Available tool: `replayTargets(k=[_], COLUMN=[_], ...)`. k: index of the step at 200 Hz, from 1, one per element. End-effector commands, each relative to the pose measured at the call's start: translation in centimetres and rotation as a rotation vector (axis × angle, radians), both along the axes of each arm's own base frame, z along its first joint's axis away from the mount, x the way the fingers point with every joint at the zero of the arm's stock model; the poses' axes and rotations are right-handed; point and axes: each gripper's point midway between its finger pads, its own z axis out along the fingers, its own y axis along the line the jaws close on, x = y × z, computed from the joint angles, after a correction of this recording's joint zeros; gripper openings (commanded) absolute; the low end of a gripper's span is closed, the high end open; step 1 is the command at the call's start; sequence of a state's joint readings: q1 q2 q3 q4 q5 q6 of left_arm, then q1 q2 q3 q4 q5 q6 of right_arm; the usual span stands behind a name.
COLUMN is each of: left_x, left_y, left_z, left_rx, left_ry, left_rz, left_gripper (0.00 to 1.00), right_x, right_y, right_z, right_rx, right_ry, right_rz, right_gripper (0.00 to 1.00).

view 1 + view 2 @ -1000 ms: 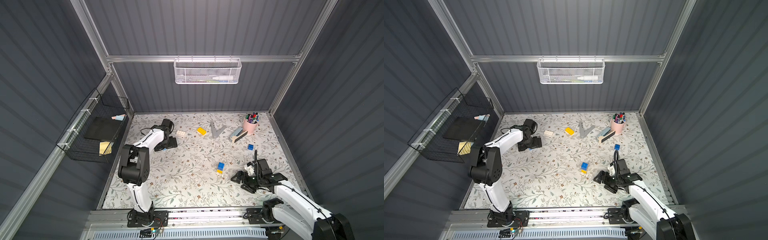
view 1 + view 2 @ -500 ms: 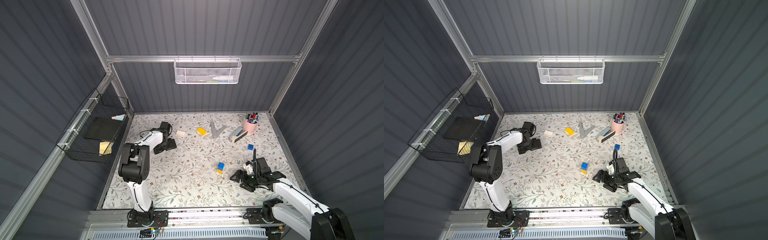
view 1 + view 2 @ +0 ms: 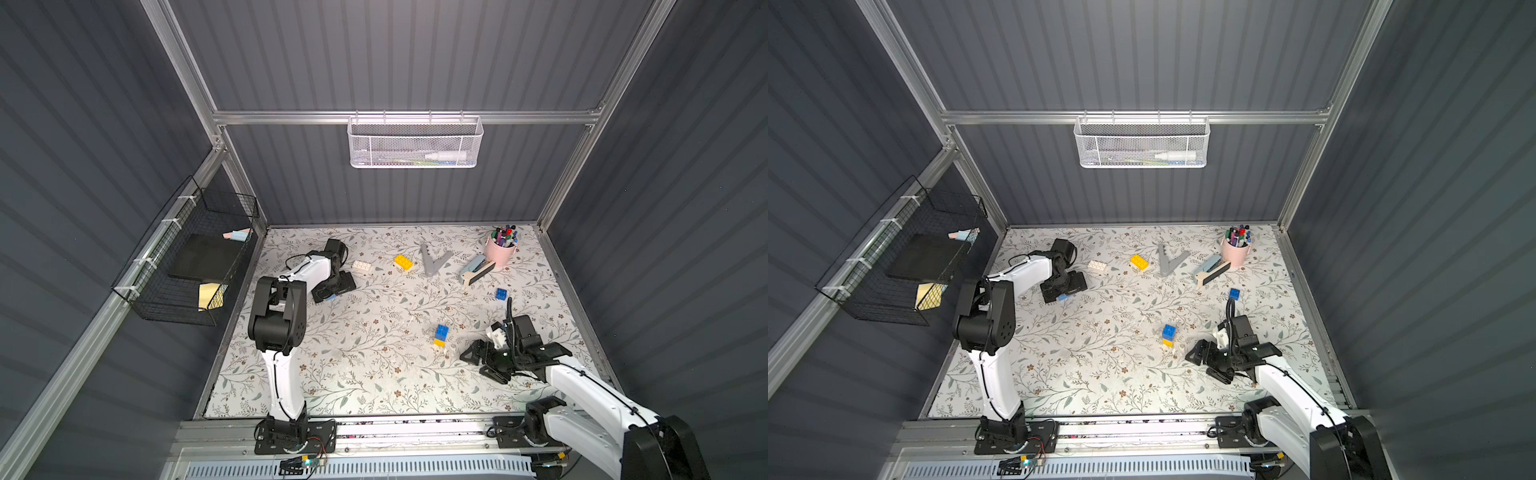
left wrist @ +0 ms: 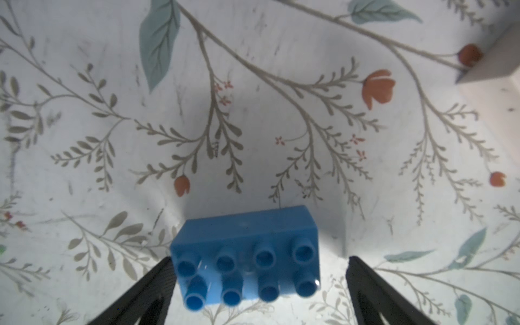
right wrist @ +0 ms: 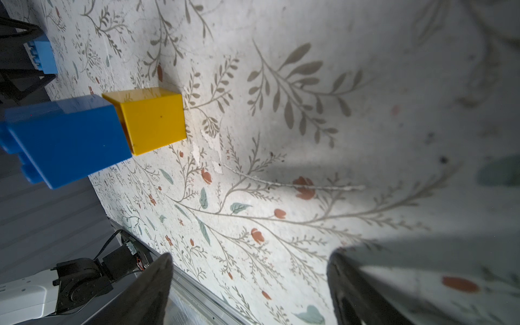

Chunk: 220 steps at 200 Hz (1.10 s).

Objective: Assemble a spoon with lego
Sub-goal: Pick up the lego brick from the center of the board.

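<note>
Loose lego lies on the floral mat. A blue oblong brick (image 4: 247, 259) sits studs-up between the fingers of my open left gripper (image 4: 259, 258), one finger at its end, the other a gap away; both top views show it at the back left (image 3: 330, 297) (image 3: 1064, 296). A blue brick stacked on a yellow one (image 3: 441, 335) (image 5: 84, 132) stands mid-mat. My right gripper (image 3: 477, 365) (image 5: 250, 254) hovers open and empty just right of that stack. A white brick (image 3: 362, 266), a yellow brick (image 3: 403, 262) and a small blue brick (image 3: 501, 294) lie apart. No spoon shape is in view.
A grey V-shaped piece (image 3: 434, 262), a pink cup of markers (image 3: 500, 251) and a flat tool (image 3: 478, 270) sit at the back right. A black wire basket (image 3: 187, 257) hangs on the left wall, a white mesh basket (image 3: 413, 143) on the back wall.
The left arm's wrist has settled lower over the blue oblong brick. The right gripper has edged slightly towards the blue-and-yellow stack. No brick has moved.
</note>
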<state>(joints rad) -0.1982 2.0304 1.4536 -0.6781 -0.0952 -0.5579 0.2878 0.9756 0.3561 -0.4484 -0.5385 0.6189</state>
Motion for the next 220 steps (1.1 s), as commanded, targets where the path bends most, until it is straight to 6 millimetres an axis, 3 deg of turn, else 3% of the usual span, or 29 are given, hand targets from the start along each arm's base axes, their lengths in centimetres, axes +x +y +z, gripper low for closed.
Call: replayTargets(k=[1,32,102,155,183,220], left_x=[-0.1,-0.3,0.5,0.2,0.6,0.9], left_y=[0.7,0.8,1.2,1.0,0.9,0.9], left_z=[0.0,-0.5,-0.2,-0.7,0.3,2.5], left_rx=[0.029,0.035,0.055,0.037,0.037,0.042], left_ry=[0.029,0.041,0.03,0.039,0.017,-0.032], left_rz=[0.016,0.002,0.012,0.005,-0.008,-0.055], left_gripper=[0.94,0.9,0.93,0.78,0.69,0.68], right_x=[-0.4,-0.4,-0.5,-0.5,-0.6,-0.6], right_y=[-0.3,-0.3,-0.2,-0.2,-0.2,-0.3], right_z=[-0.6,-0.6,-0.6,-0.6,-0.6,-0.7], right_rx=[-0.022,-0.022,-0.017,-0.017,-0.017,-0.019], right_ry=[0.014,0.014,0.019,0.02,0.02,0.022], right_rz=[0.005,0.005,0.012,0.011,0.012,0.011], right_gripper=[0.86,0.86,0.85,0.85,0.84,0.84])
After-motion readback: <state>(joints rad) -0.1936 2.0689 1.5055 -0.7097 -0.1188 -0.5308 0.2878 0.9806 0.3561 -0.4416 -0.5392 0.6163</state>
